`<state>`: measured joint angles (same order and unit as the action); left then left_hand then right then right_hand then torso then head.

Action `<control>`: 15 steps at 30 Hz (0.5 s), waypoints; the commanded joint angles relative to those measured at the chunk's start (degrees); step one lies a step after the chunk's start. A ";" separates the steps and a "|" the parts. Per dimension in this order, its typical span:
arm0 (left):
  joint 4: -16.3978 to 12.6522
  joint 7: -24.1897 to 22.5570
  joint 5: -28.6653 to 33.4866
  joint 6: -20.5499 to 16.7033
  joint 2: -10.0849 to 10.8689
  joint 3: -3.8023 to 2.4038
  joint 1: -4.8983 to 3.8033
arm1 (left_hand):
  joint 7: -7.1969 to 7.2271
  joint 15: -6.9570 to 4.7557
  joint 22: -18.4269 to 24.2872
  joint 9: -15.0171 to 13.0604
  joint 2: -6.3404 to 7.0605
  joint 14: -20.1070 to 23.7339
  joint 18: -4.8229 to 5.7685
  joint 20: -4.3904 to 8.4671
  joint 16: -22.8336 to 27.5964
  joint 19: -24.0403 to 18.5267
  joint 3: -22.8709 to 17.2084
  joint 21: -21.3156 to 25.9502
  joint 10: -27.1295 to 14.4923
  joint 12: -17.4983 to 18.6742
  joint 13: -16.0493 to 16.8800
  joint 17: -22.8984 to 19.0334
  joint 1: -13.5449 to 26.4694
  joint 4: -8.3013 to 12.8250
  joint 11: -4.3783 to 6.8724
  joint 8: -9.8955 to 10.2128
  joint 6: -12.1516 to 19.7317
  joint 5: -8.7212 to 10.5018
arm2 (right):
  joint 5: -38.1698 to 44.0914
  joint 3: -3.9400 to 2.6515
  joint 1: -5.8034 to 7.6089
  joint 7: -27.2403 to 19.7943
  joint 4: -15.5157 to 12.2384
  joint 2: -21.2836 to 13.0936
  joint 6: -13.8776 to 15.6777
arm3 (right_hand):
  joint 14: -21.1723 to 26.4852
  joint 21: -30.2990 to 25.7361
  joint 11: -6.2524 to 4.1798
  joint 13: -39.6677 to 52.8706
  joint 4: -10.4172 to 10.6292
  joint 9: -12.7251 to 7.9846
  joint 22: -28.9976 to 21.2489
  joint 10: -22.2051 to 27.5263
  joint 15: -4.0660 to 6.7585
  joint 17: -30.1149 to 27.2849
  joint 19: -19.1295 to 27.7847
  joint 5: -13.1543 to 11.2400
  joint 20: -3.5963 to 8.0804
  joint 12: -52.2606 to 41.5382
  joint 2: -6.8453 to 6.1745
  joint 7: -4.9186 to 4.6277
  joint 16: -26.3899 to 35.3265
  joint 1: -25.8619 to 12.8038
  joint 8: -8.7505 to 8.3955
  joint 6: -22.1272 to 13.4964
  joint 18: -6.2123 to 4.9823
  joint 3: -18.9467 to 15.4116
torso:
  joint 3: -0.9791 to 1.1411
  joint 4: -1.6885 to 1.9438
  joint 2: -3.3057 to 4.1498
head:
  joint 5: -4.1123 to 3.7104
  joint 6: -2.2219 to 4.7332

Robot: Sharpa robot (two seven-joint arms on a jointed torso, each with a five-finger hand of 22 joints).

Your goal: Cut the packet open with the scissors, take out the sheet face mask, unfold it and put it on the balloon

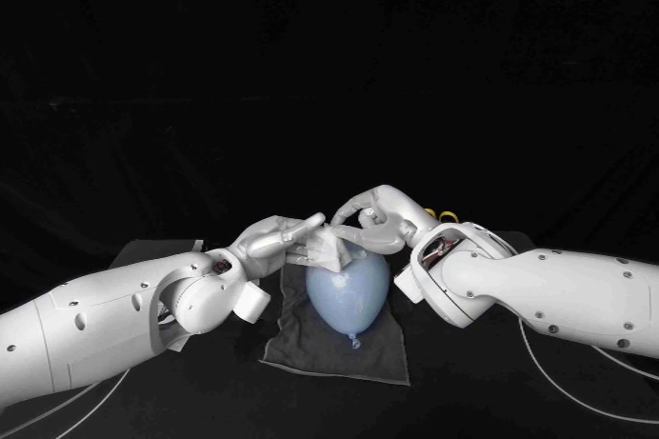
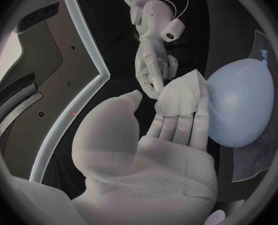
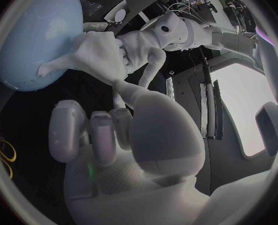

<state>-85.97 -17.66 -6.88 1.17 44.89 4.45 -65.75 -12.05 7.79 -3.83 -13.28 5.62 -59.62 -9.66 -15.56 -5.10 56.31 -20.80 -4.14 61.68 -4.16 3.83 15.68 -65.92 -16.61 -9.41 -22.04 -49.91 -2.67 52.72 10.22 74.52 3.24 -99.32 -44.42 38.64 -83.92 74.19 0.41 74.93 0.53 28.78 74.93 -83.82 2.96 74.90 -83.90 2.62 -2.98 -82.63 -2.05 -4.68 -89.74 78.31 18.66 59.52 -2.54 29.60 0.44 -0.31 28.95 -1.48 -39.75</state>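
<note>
A pale blue balloon lies on a dark grey cloth, knot toward me. At its far end, the white sheet face mask, still partly folded, hangs between both hands. The mask's left side rests against my left hand's open fingers; in the left wrist view the mask lies across those fingers, beside the balloon. My right hand reaches down from the other side and pinches the mask's edge. In the right wrist view the mask drapes against the balloon.
Something yellow lies on the black table just behind my right wrist; the right wrist view also shows a yellow loop. A strip of pale material lies at the table's left, behind my left arm.
</note>
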 commanded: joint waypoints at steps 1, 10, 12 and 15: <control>-0.16 0.54 3.54 2.38 -0.11 -0.16 -0.16 | 0.14 -0.33 -0.02 -0.09 -2.12 -0.31 -1.01 0.04 -0.28 0.48 -0.05 -0.23 0.56 -0.24 0.02 0.15 -0.25 -0.06 0.14 0.37 -0.51 -0.13 | 1.12 0.07 -0.10 0.52 0.01 -0.05 -0.34 | -6.08 0.36 -0.38 10.79 0.13 2.07 11.09 -3.05 0.48 15.10 -0.52 0.18 0.16 -0.17 -0.07 0.26 -0.26 -0.39 1.68 0.35 -0.47 0.30 | 0.00 0.01 0.00 | 0.02 0.07; 0.06 1.16 5.01 2.05 -0.10 -0.16 -0.17 | 1.02 -0.76 0.00 0.06 -8.84 -0.51 -1.01 0.29 -0.51 0.91 -9.68 -0.24 1.42 0.18 -0.11 0.65 -8.45 4.58 0.75 1.08 -1.03 -0.18 | 1.07 0.07 -0.10 0.46 -0.34 -0.06 -0.49 | -6.08 0.41 -0.39 10.78 0.09 2.14 11.10 -3.05 0.50 15.10 -0.54 0.17 0.18 -0.15 -0.06 0.27 -0.26 -0.51 1.78 0.31 -0.46 0.43 | 0.00 0.01 0.00 | 0.05 -0.17; 0.07 1.22 5.10 2.01 -0.11 -0.16 -0.17 | 1.13 -0.82 0.00 0.04 -8.88 -0.47 -1.01 0.35 -0.49 0.93 -11.87 -0.24 1.45 0.27 -0.13 0.69 -9.53 5.99 0.88 1.15 -1.02 -0.20 | 1.04 0.07 -0.10 0.46 -0.38 -0.06 -0.52 | -6.08 0.41 -0.39 10.78 0.09 2.14 11.10 -3.05 0.50 15.10 -0.54 0.17 0.18 -0.15 -0.06 0.27 -0.26 -0.51 1.78 0.31 -0.46 0.43 | 0.00 0.01 0.01 | 0.06 -0.19; 0.09 1.27 5.18 1.99 -0.11 -0.16 -0.17 | 1.00 -0.76 -0.01 -0.21 -7.13 -0.38 -0.99 0.43 -0.44 0.97 -16.71 -0.22 1.70 0.36 -0.16 0.82 -9.05 8.12 0.68 1.03 -1.34 -0.18 | 1.04 0.07 -0.10 0.47 -0.43 -0.09 -0.61 | -6.08 0.35 -0.40 10.76 0.07 2.17 11.09 -3.03 0.50 15.10 -0.52 0.17 0.18 -0.11 -0.06 0.28 -0.26 -0.57 1.83 0.29 -0.48 0.49 | 0.00 0.02 0.01 | 0.06 -0.19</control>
<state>-85.76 -15.99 -3.24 1.97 44.89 4.42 -65.77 -11.17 7.38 -3.83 -13.38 -1.74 -60.03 -9.65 -15.36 -5.36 56.94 -37.20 -4.14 63.07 -4.16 3.74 16.47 -74.74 -8.82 -8.79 -21.07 -51.02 -2.64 53.05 10.25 74.50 3.47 -99.63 -44.51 38.63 -83.92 74.43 0.42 74.95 0.68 28.78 74.95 -83.81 2.95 74.95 -83.87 2.50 -2.99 -82.61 -2.13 -4.58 -89.80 78.24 18.89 59.43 -2.54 29.77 0.46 -0.30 28.95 -1.42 -39.93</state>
